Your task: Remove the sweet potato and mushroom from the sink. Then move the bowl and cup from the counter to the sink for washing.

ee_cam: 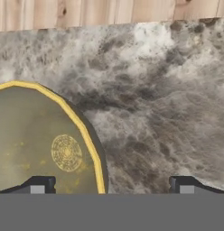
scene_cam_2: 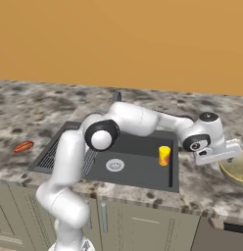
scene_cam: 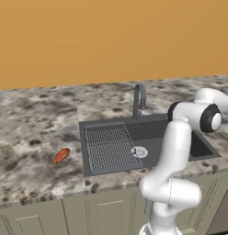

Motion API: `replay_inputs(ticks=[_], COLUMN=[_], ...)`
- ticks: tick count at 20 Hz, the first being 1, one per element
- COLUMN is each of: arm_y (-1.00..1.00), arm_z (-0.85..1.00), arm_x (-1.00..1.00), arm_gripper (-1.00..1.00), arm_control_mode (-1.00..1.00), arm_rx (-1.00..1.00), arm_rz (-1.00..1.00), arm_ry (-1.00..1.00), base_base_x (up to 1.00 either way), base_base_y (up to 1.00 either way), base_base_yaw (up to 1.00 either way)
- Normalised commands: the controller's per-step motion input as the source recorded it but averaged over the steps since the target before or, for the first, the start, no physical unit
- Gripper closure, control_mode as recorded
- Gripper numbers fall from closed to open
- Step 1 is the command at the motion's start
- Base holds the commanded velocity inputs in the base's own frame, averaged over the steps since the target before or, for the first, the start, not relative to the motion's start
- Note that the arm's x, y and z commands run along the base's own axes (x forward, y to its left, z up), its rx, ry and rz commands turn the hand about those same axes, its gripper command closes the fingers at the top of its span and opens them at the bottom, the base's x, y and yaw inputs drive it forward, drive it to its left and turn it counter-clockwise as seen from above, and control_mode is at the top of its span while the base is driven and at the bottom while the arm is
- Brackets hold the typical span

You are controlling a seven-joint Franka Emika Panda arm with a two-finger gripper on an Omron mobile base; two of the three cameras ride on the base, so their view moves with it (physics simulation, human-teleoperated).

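Left base view: the sweet potato (scene_cam: 61,155) lies on the counter (scene_cam: 33,133) left of the sink (scene_cam: 148,135).

Right base view: the cup (scene_cam_2: 164,155) stands in the basin; the bowl (scene_cam_2: 236,171) is cut off beside the hand.

Hand view: the gripper (ee_cam: 111,185) is spread wide, straddling the bowl's rim.

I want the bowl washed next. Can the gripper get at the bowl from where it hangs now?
Probably yes. The open gripper hangs right over the bowl, one fingertip above the inside, the other over bare counter, so the rim lies between them with nothing in the way.
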Motion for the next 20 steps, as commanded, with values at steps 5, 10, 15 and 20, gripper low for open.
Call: replay_inputs(ticks=[5,10,15,20], arm_y=[-0.17,-0.14,-0.15,-0.17], arm_z=[-0.22,-0.22,-0.20,-0.16], arm_x=[0.18,0.20,0.21,0.10], arm_gripper=[-1.00,-1.00,-1.00,-1.00], arm_control_mode=[-1.00,-1.00,-1.00,-1.00], arm_rx=[0.00,0.00,0.00,0.00], arm_rz=[0.00,0.00,0.00,0.00], arm_ry=[0.01,0.00,0.00,0.00], base_base_x=[0.00,0.00,0.00,0.00], base_base_y=[0.00,0.00,0.00,0.00], base_base_yaw=[0.00,0.00,0.00,0.00])
